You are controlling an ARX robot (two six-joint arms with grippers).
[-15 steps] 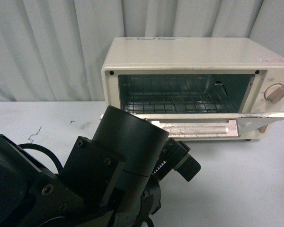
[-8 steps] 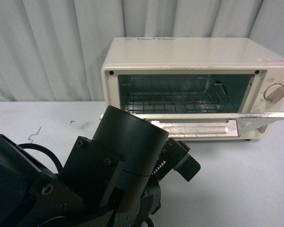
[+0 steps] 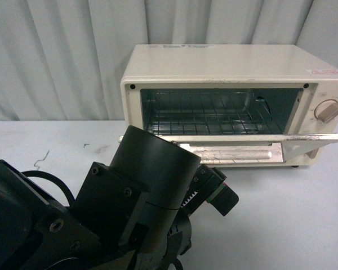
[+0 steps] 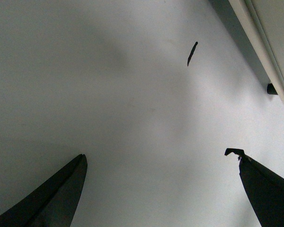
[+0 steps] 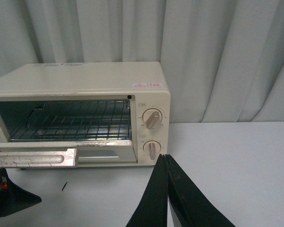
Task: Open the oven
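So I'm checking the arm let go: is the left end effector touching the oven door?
Apart. The left wrist view shows the left end effector open over bare table, with the oven away at the frame's edge.

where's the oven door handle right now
In the front view the handle lies along the lowered door of the oven, facing forward, just beyond the left gripper.
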